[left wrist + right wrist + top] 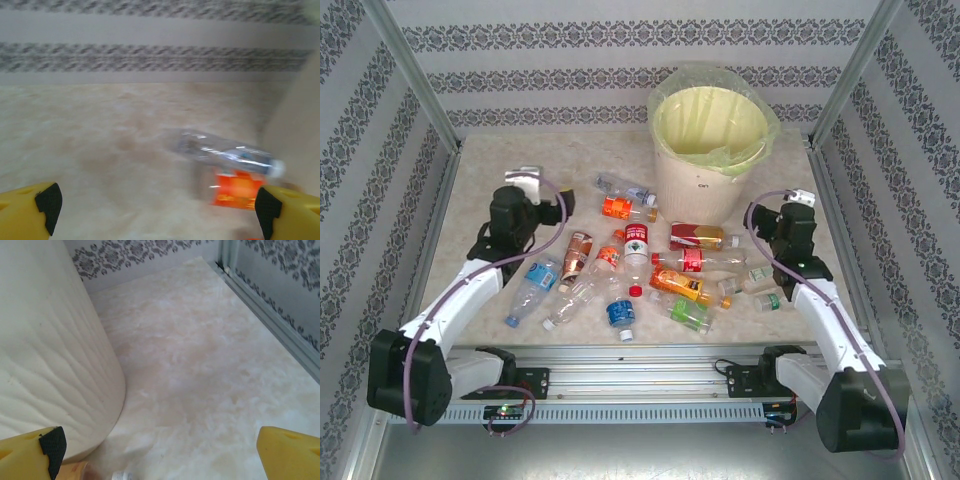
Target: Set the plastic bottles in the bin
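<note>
Crushed clear bottles; ribbed round bin

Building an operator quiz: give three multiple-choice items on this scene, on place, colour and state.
1. Where is the large round cream-white bin? A near edge; B far side, beyond the clear plastic bottles; C left corner.
2. Its translucent bag liner is: A black; B blue; C pale yellow-green.
3. The left gripper and right gripper jaws are: A both open, empty; B both shut; C left holding a bottle.
Answers: B, it stands behind the bottles; C, seen at the rim; A, jaws spread, nothing between.
</note>
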Controlling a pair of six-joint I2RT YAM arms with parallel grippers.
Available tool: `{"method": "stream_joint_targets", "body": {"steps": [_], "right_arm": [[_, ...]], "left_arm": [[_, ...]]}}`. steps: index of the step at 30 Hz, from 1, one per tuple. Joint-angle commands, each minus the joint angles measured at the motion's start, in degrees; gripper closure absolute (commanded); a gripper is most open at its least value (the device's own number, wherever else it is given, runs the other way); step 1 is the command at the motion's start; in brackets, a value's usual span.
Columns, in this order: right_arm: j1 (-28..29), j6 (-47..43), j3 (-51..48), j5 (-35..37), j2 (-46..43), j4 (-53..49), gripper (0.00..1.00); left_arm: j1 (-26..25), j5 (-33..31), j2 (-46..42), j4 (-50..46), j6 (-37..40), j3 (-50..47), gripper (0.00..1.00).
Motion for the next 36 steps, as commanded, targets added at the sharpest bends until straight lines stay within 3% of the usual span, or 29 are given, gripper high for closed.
{"method": "stream_joint_targets", "body": {"steps": [1, 3, 6, 11, 16, 22, 28, 36], "right_arm": [[1.0, 9.3, 2.1, 2.5, -3.8, -15.1, 0.02], [1.0, 12.6, 4.0, 3.9, -5.8, -21.3, 0.02], [0.7, 14.8, 6.5, 5.6, -6.3, -28.7, 0.02], [-1.3, 15.8, 10.8, 4.5, -3.2, -38.1, 0.02], [-4.2, 17.5, 14.5, 3.3, 0.1, -46.1, 0.02], [-10.9, 19.1, 15.5, -0.5, 0.6, -51.0, 0.02], [-17.9, 18.6, 14.1, -6.4, 2.5, -51.1, 0.03], [-22.1, 20.2, 7.6, -11.7, 5.7, -45.2, 0.07]], "left_arm": [[-4.2, 4.8, 1.2, -13.5, -6.0, 8.0, 0.0], [-6.1, 11.8, 3.8, -17.1, -6.5, 13.3, 0.0], [-9.8, 15.2, 7.1, -22.2, -6.0, 20.1, 0.0], [-13.5, 23.7, 9.0, -22.7, -0.7, 24.7, 0.0], [-14.7, 33.3, 8.8, -20.5, 6.4, 24.5, 0.0], [-15.4, 40.3, 4.9, -10.4, 7.4, 16.8, 0.0], [-17.4, 40.3, 0.8, -7.8, 9.4, 11.4, 0.0], [-23.2, 36.5, -0.9, -8.2, 11.8, 9.4, 0.0]]}}
